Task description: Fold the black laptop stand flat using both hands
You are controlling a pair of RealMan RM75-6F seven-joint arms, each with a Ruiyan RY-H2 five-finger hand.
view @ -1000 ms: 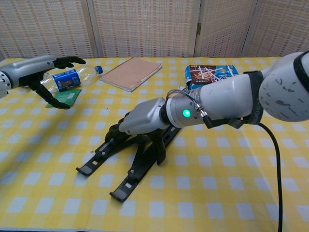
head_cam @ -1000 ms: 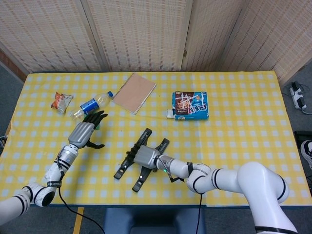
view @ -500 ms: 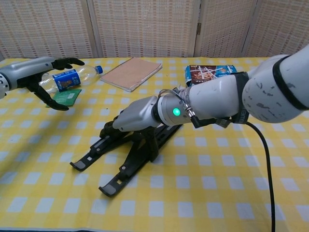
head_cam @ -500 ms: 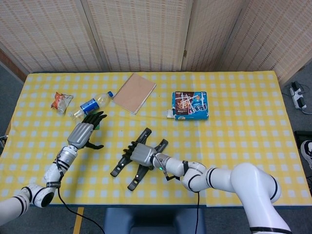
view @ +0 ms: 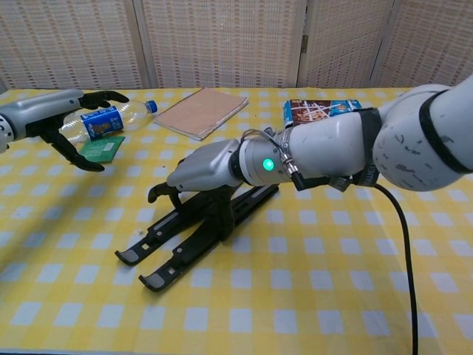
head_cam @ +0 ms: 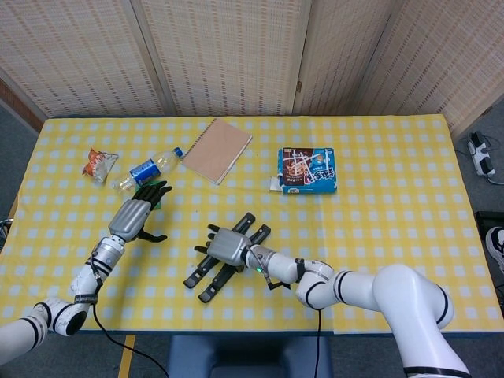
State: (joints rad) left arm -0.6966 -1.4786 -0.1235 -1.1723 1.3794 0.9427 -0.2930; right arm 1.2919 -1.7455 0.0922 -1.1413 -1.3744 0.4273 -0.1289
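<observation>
The black laptop stand point(head_cam: 214, 275) point(view: 168, 248) lies low on the yellow checked table, its two rails close together and nearly parallel. My right hand point(head_cam: 226, 245) point(view: 201, 169) lies over the stand's upper half, fingers curled down around the rails, gripping it. The hand hides the stand's hinge area. My left hand point(head_cam: 135, 214) point(view: 62, 120) hovers well to the left of the stand, apart from it, with fingers spread and nothing in it.
A water bottle point(head_cam: 150, 168) point(view: 111, 118) and a green card point(view: 101, 148) lie by my left hand. A snack packet point(head_cam: 99, 164) is at far left. A brown notebook point(head_cam: 217, 149) point(view: 201, 112) and a snack box point(head_cam: 308, 170) point(view: 321, 111) lie behind the stand.
The stand's two rails have swung closer together and lie flatter. My right hand has shifted slightly left with it. The left hand has barely moved.
</observation>
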